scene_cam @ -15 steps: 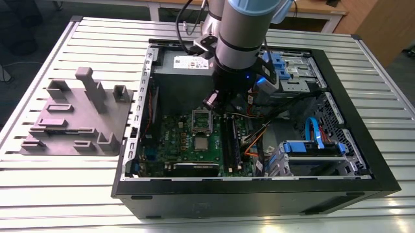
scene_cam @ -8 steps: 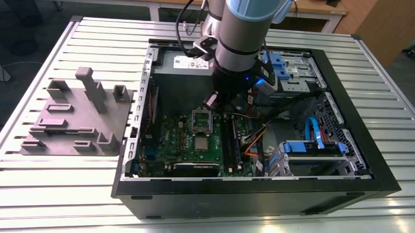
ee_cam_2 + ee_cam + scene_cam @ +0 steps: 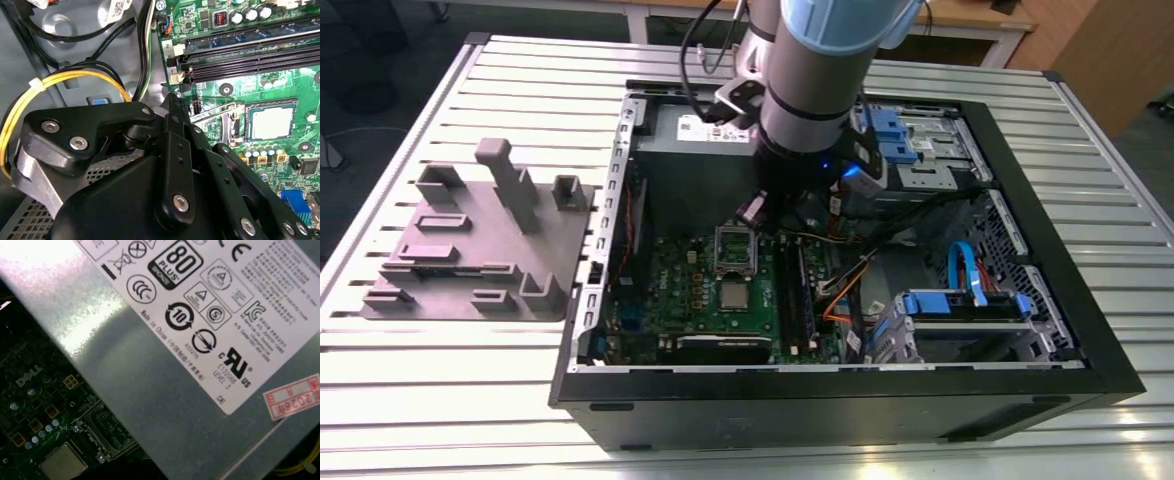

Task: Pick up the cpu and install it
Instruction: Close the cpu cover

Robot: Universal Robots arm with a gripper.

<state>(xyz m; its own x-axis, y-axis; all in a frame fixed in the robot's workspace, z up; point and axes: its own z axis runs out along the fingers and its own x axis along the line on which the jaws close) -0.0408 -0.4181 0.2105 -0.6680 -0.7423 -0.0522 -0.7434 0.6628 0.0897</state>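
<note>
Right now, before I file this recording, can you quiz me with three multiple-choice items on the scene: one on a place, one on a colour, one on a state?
1. Where does the small flat silvery square cpu lie?
A. On the slatted metal table
B. On the green motherboard inside the case
C. On the grey moulded block

2. What colour is the tied bundle of thin wires in the second wrist view?
A. Yellow
B. Red
C. White

3. How does the black computer case stand?
A. Closed by a side panel
B. Upright on its feet
C. Lying flat with its side open

Answers:
1. B: the silvery square sits on the green motherboard, in the socket.
2. A: the wires curve past the arm in plain yellow.
3. C: the board, cables and drive bays are all exposed from above.
</note>
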